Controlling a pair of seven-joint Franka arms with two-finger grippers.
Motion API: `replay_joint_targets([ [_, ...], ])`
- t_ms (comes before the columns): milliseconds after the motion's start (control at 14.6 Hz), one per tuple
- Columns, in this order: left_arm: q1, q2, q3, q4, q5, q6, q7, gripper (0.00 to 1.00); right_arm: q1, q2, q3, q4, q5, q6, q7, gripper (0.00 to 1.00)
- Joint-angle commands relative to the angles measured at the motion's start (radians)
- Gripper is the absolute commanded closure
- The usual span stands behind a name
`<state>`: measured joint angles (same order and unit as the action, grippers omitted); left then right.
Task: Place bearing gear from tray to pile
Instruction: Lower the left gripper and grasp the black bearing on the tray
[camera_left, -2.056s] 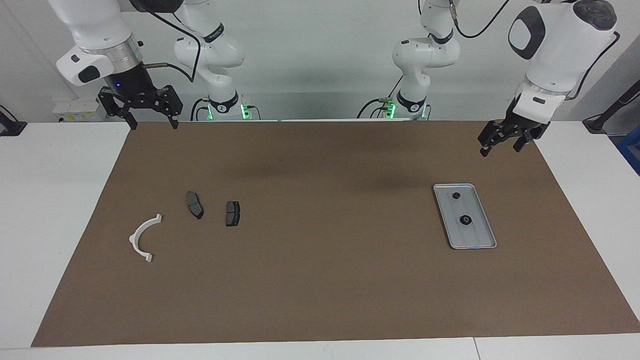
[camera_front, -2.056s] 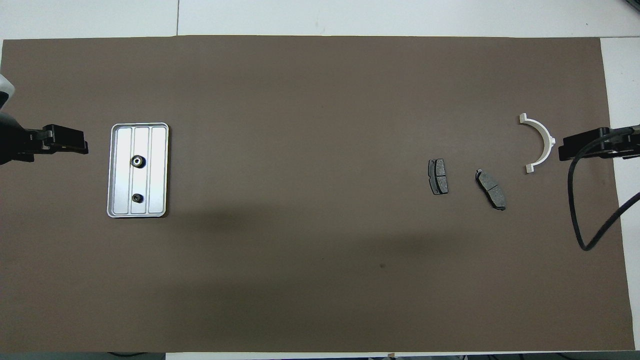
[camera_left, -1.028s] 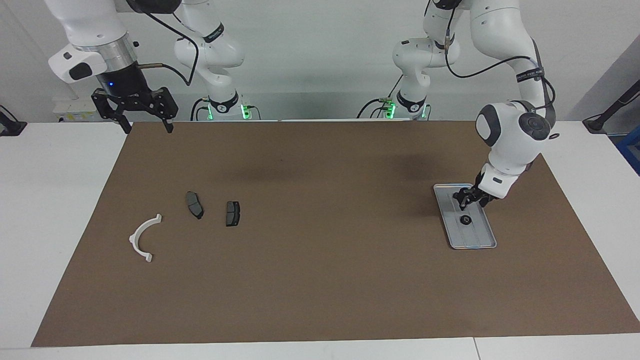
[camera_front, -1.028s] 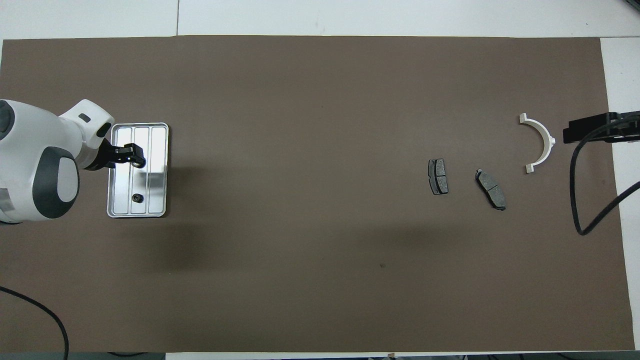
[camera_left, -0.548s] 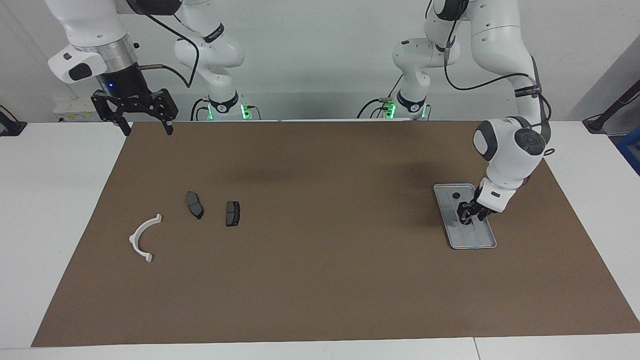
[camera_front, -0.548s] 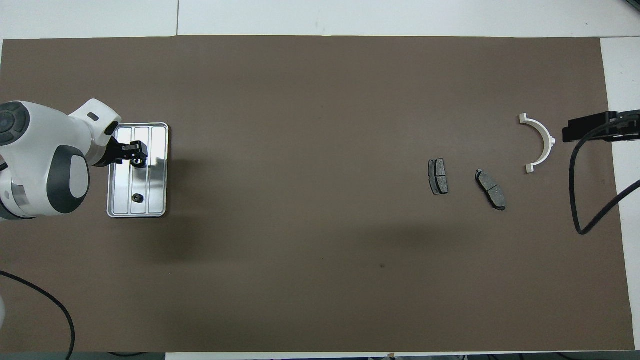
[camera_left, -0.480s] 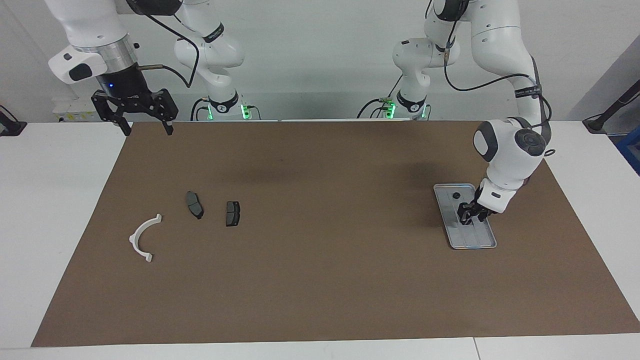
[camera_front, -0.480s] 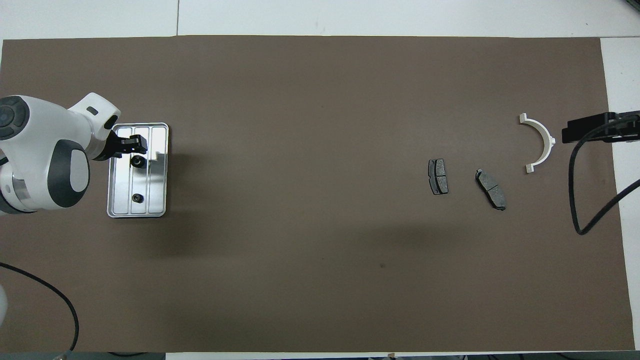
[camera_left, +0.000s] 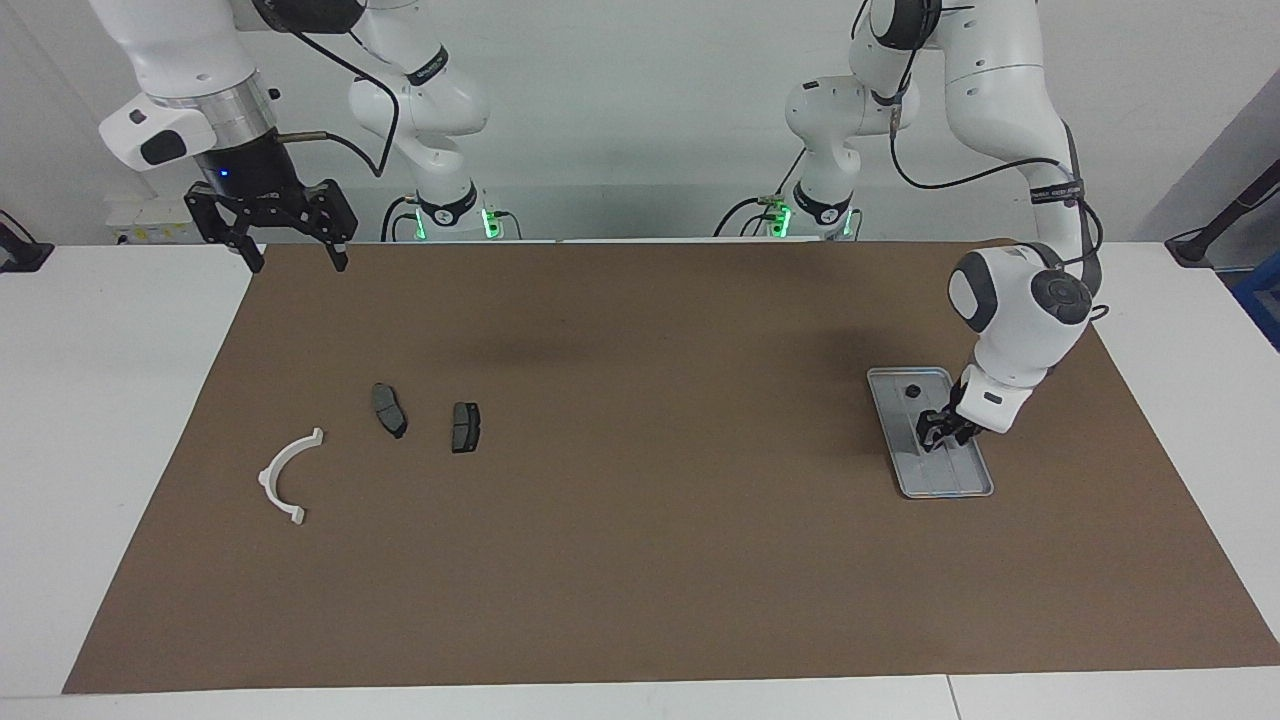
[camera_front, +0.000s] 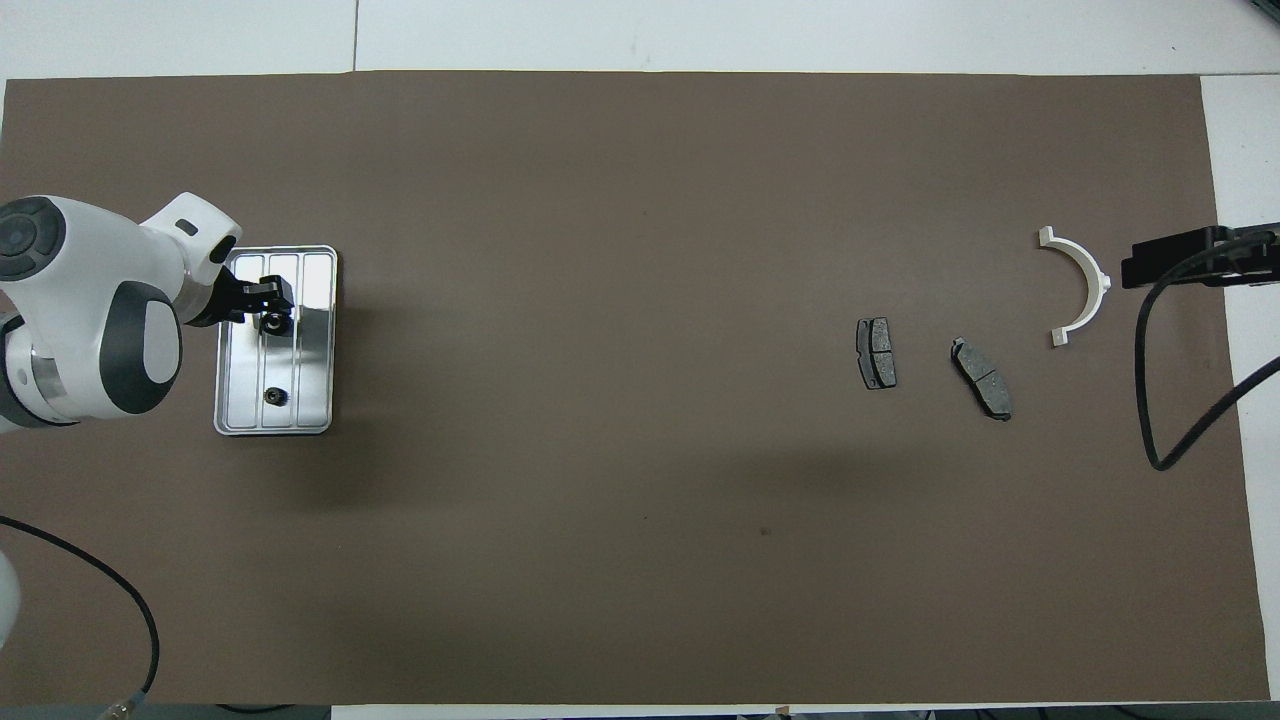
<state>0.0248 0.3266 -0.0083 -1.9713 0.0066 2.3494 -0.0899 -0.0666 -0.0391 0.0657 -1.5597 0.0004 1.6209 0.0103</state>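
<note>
Gear (camera_front: 272, 322) apparently between left pincer (camera_front: 268, 306) tips, on tray (camera_front: 318, 345)

Silver-grey ridged tray (camera_front: 315, 345) holding two black gears (camera_front: 273, 397); brown mat (camera_front: 620, 400) on a white table (camera_left: 100, 400); white half-ring (camera_front: 1080, 285); two dark grey pads (camera_front: 876, 353); white arms with black grippers.

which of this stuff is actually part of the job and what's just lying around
Job: larger gear, tray, left claw at that gear, pile's half-ring, two pads.
Idle: smaller gear on tray; right claw waiting over mat corner.
</note>
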Motion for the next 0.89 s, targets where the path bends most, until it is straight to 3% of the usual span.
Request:
replay_joint_targets([
  [0,0.007,0.002,-0.005,-0.017,-0.005,0.04,0.015,0.38,-0.002,-0.015,0.003,-0.017,0.001,0.002,0.0,0.0],
  [274,0.006,0.003,-0.005,-0.044,-0.005,0.067,0.013,0.39,-0.002,-0.016,0.003,-0.013,0.007,0.014,0.011,0.0],
  [411,0.004,0.003,-0.005,-0.044,-0.005,0.062,0.013,0.45,-0.002,-0.016,0.003,-0.011,0.012,0.014,0.008,0.0],
  [548,0.004,0.002,-0.005,-0.044,-0.005,0.051,0.013,0.61,-0.002,-0.016,0.003,-0.011,0.024,0.016,0.008,0.0],
  [685,0.001,0.0,-0.005,-0.043,-0.005,0.036,0.012,0.94,-0.001,-0.016,0.005,-0.01,0.027,0.019,0.008,0.0],
  [822,-0.011,0.002,-0.007,0.009,-0.01,-0.04,-0.002,1.0,-0.001,-0.024,0.006,-0.008,0.029,0.011,0.002,0.0],
])
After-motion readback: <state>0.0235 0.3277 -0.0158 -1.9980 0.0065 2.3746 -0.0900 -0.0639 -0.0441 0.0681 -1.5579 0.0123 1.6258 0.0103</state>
